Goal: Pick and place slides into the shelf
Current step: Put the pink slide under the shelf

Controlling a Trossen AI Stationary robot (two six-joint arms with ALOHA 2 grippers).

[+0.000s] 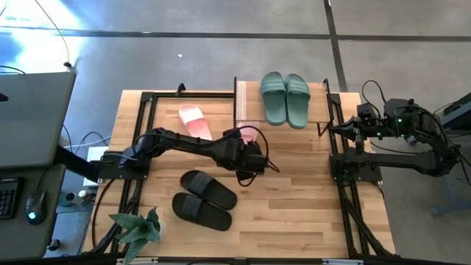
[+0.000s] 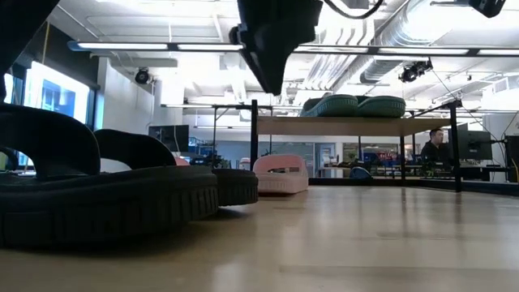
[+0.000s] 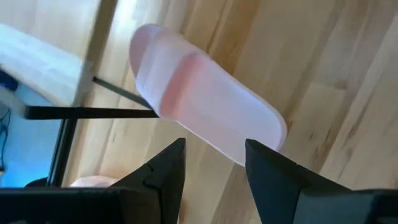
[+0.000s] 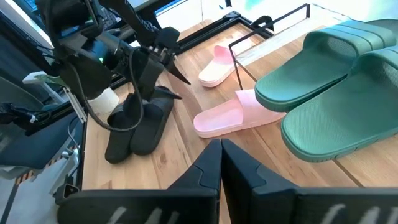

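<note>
Jaws of the left gripper (image 3: 211,165) are hanging released above a pink slide (image 3: 205,102) lying on the wooden desk (image 1: 302,191) just beside the shelf (image 1: 246,110). Green slides (image 1: 285,98) are sitting on the shelf's top board, a second pink slide (image 1: 194,121) and the black pair (image 1: 204,199) are lying on the desk, and the right gripper (image 4: 219,155), jaws clenched, is waiting at the desk's right edge. Beyond, ceiling lights are glowing over a person (image 2: 435,146) at monitors.

Wooden table (image 1: 302,191) carries black slides (image 1: 206,199), shelf (image 1: 243,110).
</note>
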